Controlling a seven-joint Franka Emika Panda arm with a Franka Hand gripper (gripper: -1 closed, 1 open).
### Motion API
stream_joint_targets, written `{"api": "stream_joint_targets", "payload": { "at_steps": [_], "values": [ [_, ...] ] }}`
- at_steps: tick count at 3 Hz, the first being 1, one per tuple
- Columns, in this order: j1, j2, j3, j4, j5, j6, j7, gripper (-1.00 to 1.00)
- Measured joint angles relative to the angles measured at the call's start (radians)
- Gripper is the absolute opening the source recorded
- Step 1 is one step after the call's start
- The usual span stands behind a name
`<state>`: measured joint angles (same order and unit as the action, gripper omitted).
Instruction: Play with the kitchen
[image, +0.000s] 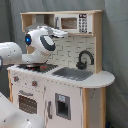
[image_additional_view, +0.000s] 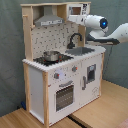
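One white robot arm (image: 15, 52) is reaching across the upper part of the kitchen (image_additional_view: 65, 75). In the first exterior view it is coming in from the first exterior view's left, and its rounded wrist with a blue light is hanging above the stove top. In the second exterior view the same arm (image_additional_view: 117, 34) is coming in from the second exterior view's right, lying almost level, with the wrist above the grey sink (image_additional_view: 80, 50).

The hand (image: 59, 33) is pointing sideways toward the small microwave (image: 74, 23) in the first exterior view. In the second exterior view the hand (image_additional_view: 74, 18) is lying just under the microwave (image_additional_view: 78, 9) and near the hood (image_additional_view: 49, 20). I cannot tell how far the fingers are parted, and I cannot tell whether they are touching the microwave or holding anything.

The kitchen is standing upright in the middle of both exterior views, in front of a grey curtain. In the second exterior view it is standing on a light wooden desk (image_additional_view: 100, 112). A metal pot (image_additional_view: 50, 55) is sitting on the stove top, beside the sink. The black faucet (image: 84, 59) is rising behind the sink (image: 72, 73). Below the counter, the oven door (image_additional_view: 64, 95) and the knobs (image_additional_view: 64, 75) are facing forward.
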<state>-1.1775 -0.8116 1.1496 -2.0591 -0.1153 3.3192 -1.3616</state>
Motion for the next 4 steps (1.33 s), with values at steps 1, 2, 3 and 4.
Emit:
{"api": "stream_joint_targets", "payload": {
  "at_steps": [1,2,3,4],
  "values": [
    [0.059,-0.034,0.033,0.004,0.000,-0.027,0.075,1.00],
    [0.129,-0.074,0.033,-0.025,0.000,-0.028,0.131,1.00],
    [0.185,-0.123,0.027,-0.048,0.002,-0.041,0.207,1.00],
    [0.214,-0.165,0.019,-0.069,0.005,-0.054,0.291,1.00]
  ]
}}
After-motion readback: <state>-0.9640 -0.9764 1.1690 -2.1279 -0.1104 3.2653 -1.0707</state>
